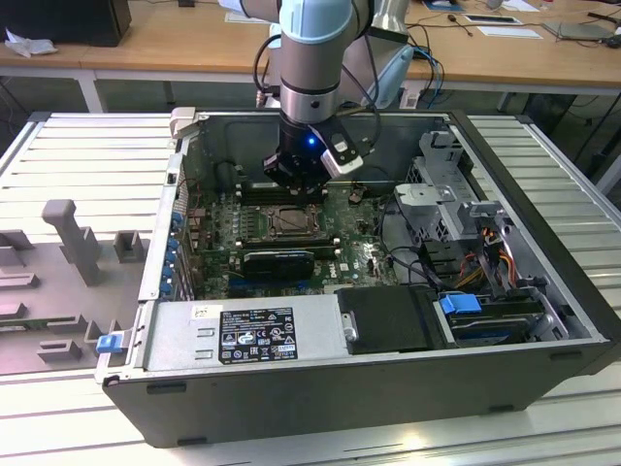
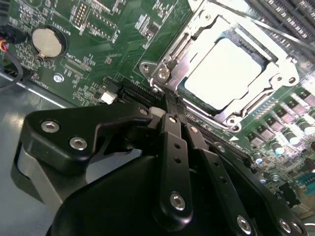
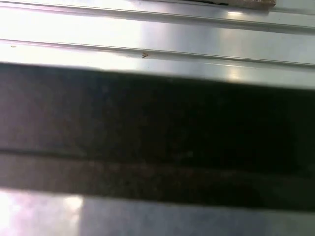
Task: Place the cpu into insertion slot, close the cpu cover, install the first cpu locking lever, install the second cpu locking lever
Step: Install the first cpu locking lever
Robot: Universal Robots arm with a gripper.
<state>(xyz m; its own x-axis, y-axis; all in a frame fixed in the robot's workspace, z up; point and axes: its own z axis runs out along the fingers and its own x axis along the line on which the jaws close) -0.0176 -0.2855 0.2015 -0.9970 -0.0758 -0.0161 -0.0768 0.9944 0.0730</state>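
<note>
The cpu (image 2: 224, 73), a pale silver square, lies in the insertion slot (image 1: 282, 222) on the green motherboard. The silvery cpu cover (image 2: 197, 30) lies flat around the cpu as a frame. A thin metal locking lever (image 2: 173, 63) runs along the socket edge nearest my fingers. My gripper (image 2: 177, 112) is shut, its two black fingers (image 2: 170, 142) pressed together with the tips right at that socket edge. I see nothing held between them. In the exterior view the gripper (image 1: 294, 183) hangs just behind the socket, inside the open computer case.
Memory slots (image 2: 290, 14) run past the far side of the socket. A coin battery (image 2: 47, 41) sits on the board, and a long black card (image 1: 279, 260) lies in front of the socket. Case walls (image 1: 320, 118), drive cage (image 1: 451, 194) and cables (image 1: 485, 262) ring the board.
</note>
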